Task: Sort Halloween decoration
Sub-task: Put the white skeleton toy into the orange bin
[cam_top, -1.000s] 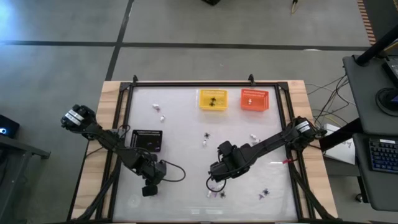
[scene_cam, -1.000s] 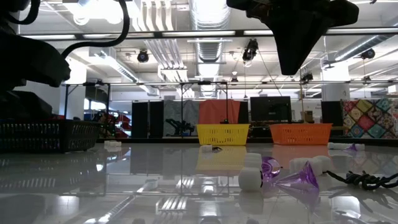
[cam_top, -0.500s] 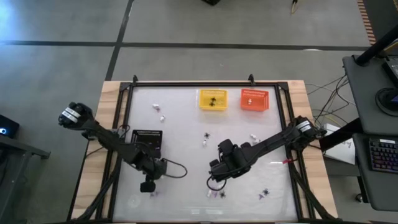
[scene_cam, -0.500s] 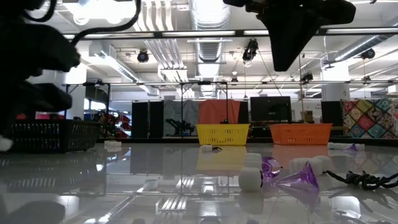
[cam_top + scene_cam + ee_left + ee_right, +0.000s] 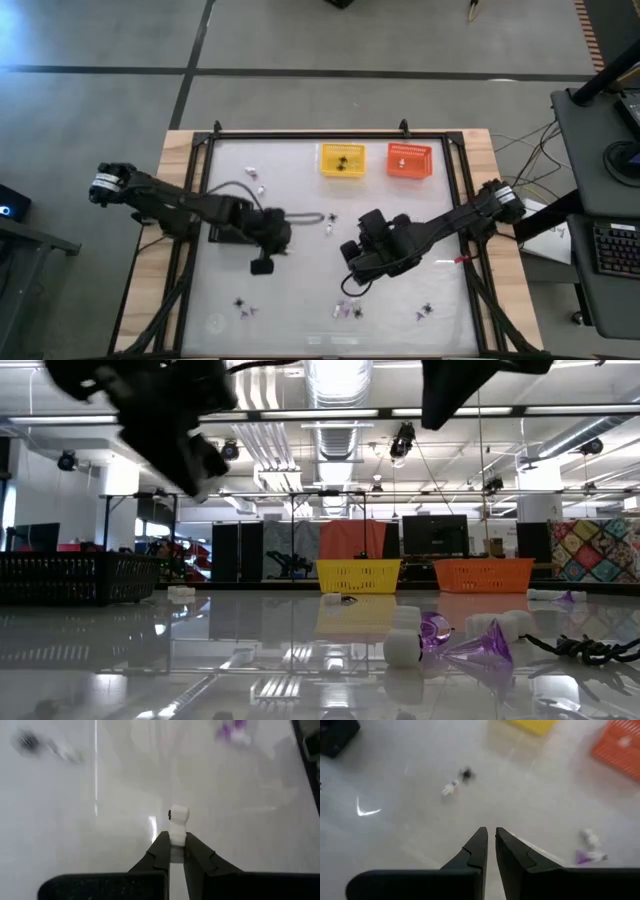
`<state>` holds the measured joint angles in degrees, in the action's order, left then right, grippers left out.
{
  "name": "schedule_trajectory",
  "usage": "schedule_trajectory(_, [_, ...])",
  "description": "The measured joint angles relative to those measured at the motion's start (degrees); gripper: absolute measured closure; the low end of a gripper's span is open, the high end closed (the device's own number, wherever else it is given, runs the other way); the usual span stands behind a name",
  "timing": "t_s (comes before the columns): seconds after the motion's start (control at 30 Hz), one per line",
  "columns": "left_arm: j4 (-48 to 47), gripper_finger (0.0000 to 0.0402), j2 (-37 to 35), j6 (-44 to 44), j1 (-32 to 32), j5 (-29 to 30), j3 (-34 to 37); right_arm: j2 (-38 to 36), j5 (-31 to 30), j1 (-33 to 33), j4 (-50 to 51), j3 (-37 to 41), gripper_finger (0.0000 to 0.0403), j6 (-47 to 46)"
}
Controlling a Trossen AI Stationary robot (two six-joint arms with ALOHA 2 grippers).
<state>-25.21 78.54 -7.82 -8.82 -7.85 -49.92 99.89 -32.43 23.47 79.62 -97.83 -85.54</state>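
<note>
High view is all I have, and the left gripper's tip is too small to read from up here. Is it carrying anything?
Observer: Yes. The left gripper is shut on a white trinket, seen in its wrist view.
Operator: And the right gripper?
Observer: The right gripper is nearly closed, nothing between its fingers.
Operator: What lies ahead of the right one?
Observer: A white and black trinket on the table, the yellow basket beyond.
</note>
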Motion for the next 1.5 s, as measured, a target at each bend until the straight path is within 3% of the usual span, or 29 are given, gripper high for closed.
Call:
schedule_trajectory(0.2, [-1.73,0.0401,0.02,7.90,8.74,-1.08,-6.08,-3.05,-0.72,-1.12,7.95,0.51,0.0374,4.31])
schedule_trajectory(0.33, [-2.34,0.0401,0.02,12.58,14.91,-5.63,-8.85,-4.71,-1.77,-3.17,10.24,0.51,0.0374,5.91])
schedule_trajectory(0.47, [-2.23,0.0401,0.03,15.53,21.47,-11.77,-10.21,-5.76,-6.36,-6.11,7.89,0.51,0.0374,9.37])
schedule_trajectory(0.6, [-1.88,0.0401,0.17,16.98,27.31,-15.12,-10.52,-7.51,-5.68,-10.99,-1.95,0.64,0.0374,22.38])
schedule_trajectory(0.77, [-1.67,0.0401,0.81,18.42,33.03,-20.59,-11.93,-10.20,2.04,-18.15,-19.32,1.50,0.0374,41.61])
schedule_trajectory(0.9, [-1.45,0.0401,1.54,18.90,35.77,-23.70,-13.42,-10.64,9.21,-23.85,-26.45,1.62,0.0374,50.76])
schedule_trajectory(1.17, [-1.43,0.0400,2.57,19.39,37.48,-30.90,-16.38,-9.02,18.51,-32.55,-31.47,1.78,0.0374,59.71])
schedule_trajectory(1.37, [-1.42,0.0399,2.67,20.04,37.89,-32.47,-18.75,-7.79,33.62,-37.49,-41.30,1.80,0.0374,66.46])
schedule_trajectory(1.5, [-1.57,0.0399,2.67,20.19,38.91,-33.86,-20.39,-6.98,39.11,-39.65,-45.87,1.80,0.0374,67.15])
